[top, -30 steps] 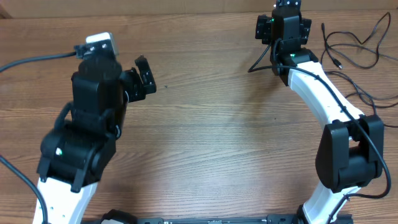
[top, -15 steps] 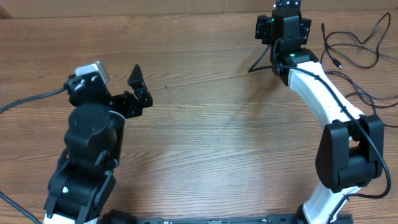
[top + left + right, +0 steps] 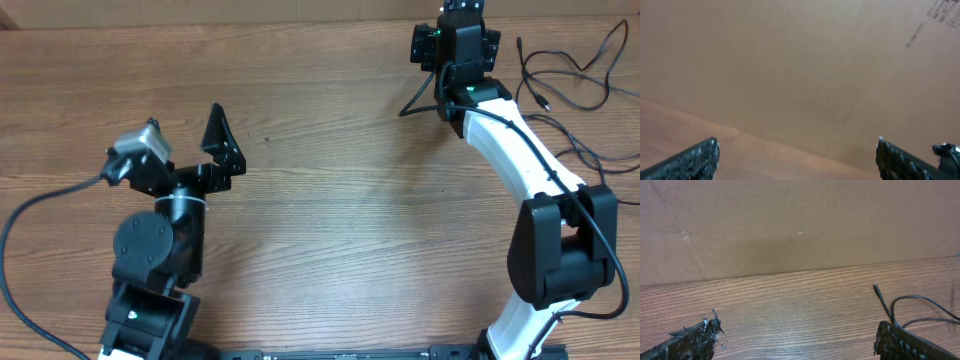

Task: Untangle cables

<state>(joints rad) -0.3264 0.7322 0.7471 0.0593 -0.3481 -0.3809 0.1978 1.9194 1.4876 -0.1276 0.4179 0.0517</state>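
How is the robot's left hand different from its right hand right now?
The left gripper hangs over the table's left side, far from the cables. The right gripper sits at the far edge, with one cable close beside its finger. The left gripper's camera sees mostly cardboard wall, while the right gripper's sees plenty of tabletop. Both are wide open and hold nothing.

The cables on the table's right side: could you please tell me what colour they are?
Black. The cables show best in the overhead view, spread loose on the wood.
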